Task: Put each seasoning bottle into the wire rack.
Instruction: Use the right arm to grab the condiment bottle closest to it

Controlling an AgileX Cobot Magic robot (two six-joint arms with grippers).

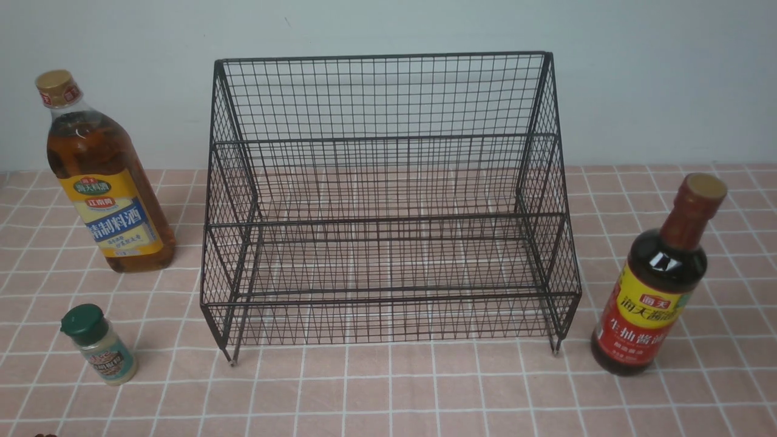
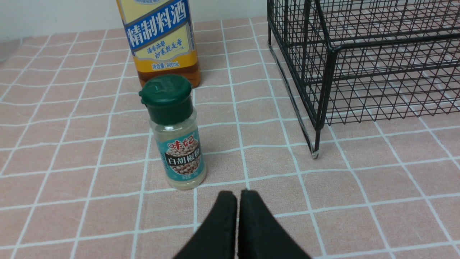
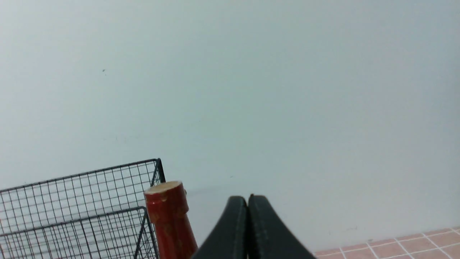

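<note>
Pre-grasp stage: no bottle is in the black mesh wire rack (image 1: 388,200). Left claw (image 2: 238,196), pressed together, has the small green-capped shaker jar (image 2: 176,133) just ahead and the amber bottle (image 2: 161,39) beyond. Right claw (image 3: 248,201), pressed together, is beside the red-necked soy-sauce bottle (image 3: 169,219). Next move probably requires spreading a claw around a smooth cylindrical body.
</note>
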